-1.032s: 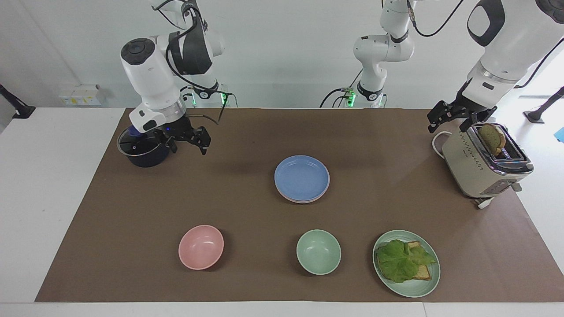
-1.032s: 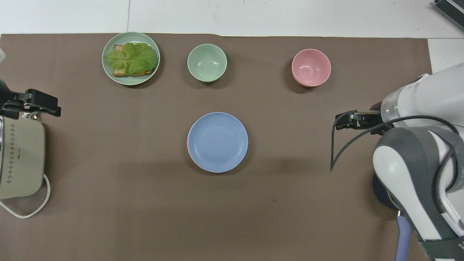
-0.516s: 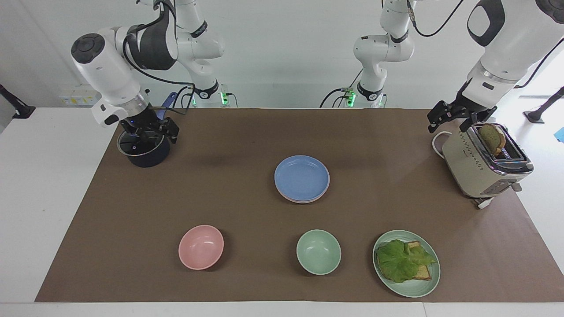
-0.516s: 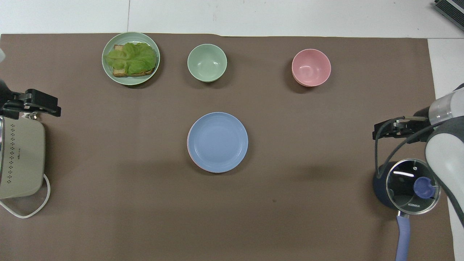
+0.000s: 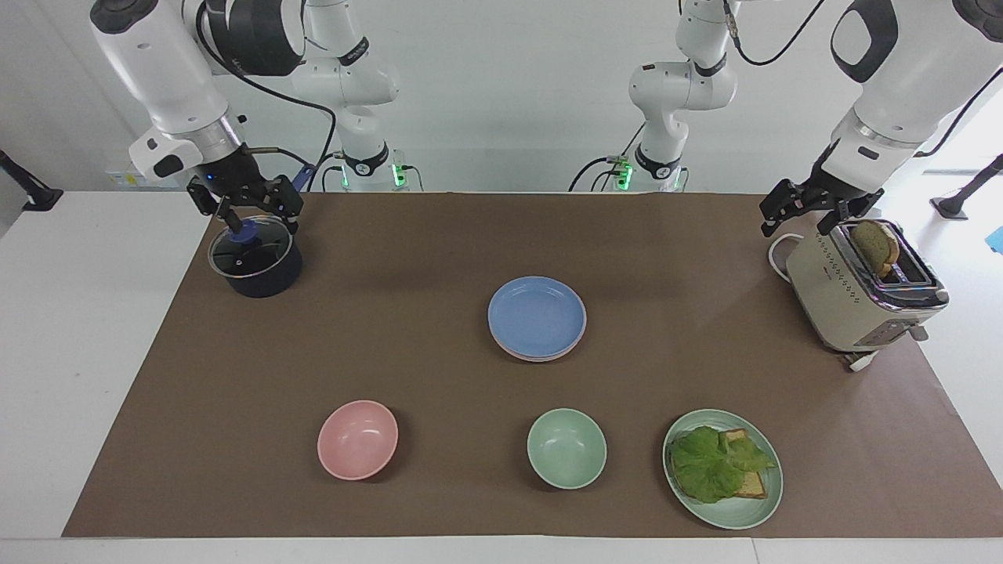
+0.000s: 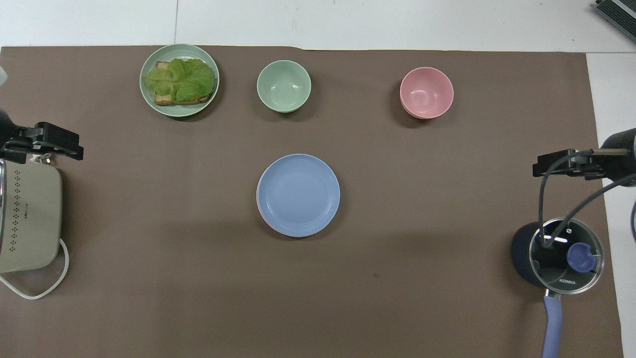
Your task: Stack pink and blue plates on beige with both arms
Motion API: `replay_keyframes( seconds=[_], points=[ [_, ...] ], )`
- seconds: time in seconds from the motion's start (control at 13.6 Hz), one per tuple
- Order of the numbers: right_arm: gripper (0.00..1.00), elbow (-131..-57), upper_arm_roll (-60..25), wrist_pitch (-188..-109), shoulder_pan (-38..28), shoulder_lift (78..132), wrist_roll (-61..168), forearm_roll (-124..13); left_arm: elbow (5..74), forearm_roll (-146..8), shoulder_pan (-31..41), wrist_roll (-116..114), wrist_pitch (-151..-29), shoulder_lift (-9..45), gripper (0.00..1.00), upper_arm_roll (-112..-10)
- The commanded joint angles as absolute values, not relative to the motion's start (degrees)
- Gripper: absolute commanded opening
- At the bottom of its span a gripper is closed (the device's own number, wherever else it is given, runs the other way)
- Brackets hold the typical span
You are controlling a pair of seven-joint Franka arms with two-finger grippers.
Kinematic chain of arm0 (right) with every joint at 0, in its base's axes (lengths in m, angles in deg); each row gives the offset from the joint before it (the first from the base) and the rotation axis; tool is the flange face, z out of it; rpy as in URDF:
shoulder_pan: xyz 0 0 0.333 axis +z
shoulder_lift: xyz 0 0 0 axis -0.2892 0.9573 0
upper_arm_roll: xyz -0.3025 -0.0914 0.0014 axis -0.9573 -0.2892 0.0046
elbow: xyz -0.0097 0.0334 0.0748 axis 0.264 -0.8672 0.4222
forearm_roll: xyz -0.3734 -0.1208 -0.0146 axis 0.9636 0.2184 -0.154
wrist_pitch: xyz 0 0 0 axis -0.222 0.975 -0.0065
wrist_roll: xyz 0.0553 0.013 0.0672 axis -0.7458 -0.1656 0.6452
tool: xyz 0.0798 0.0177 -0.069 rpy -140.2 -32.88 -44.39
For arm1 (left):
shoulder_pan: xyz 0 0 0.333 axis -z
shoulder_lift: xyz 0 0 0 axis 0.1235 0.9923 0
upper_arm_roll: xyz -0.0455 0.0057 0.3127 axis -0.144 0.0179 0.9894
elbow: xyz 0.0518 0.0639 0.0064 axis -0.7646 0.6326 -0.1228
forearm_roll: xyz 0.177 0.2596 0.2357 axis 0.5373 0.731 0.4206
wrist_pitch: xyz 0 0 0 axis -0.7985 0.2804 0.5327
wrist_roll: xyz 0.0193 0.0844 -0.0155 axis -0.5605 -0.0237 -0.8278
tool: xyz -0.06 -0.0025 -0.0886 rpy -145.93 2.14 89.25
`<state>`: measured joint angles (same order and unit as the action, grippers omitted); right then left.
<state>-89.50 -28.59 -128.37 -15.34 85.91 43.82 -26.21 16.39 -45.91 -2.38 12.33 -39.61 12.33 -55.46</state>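
The right gripper [image 5: 249, 205] hangs high beyond the lidded saucepan [image 5: 255, 265] at the right arm's end of the table, its fingers spread apart and holding nothing. The left gripper [image 5: 811, 205] hangs over the toaster [image 5: 858, 294] at the left arm's end, high above its lever end, fingers likewise apart and empty.

The saucepan is dark blue, closed by a glass lid [image 6: 565, 255] with a blue knob; a periwinkle handle [image 6: 551, 323] points toward the robots. Its contents cannot be made out through the lid. The toaster is beige with a chrome top; one slice of browned bread [image 5: 875, 244] stands upright in a slot.

The blue plate [image 5: 537, 316] lies at the middle of the brown mat [image 5: 439, 258], well apart from the toaster. It rests on top of a stack: a pink plate [image 5: 523, 355] edge shows just beneath it. Whether the beige plate lies at the bottom cannot be told. The blue plate is empty.

Farther from the robots than the toaster stands a pale green plate [image 5: 746, 513] holding toast [image 5: 754, 486] covered by a lettuce leaf [image 5: 715, 462]. Beside it, toward the right arm's end, sit a green bowl [image 5: 566, 448] and a pink bowl [image 5: 357, 439], both empty and upright.
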Motion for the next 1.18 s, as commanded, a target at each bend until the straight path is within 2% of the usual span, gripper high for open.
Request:
replay_keyframes(
  seconds=[0.0,0.37,0.59,1.11],
  points=[
    [1.0,-84.8,-28.3,-123.9,-14.7,85.8,44.4,-22.4,16.6,-45.1,-2.8,12.8,-39.1,11.9,1.0,-55.7],
    [1.0,-77.9,-28.4,-113.7,-14.3,85.5,44.4,-22.7,16.6,-45.1,-2.8,12.8,-39.1,11.9,1.0,-55.7],
    [1.0,-81.5,-28.8,-116.4,-14.4,82.6,45.3,-23.1,16.6,-45.2,-2.8,12.8,-39.0,11.9,1.0,-55.7],
    [1.0,-83.4,-28.5,-120.1,-14.2,83.3,45.3,-23.1,16.6,-45.1,-2.8,12.8,-39.0,11.9,1.0,-55.7]
  ],
)
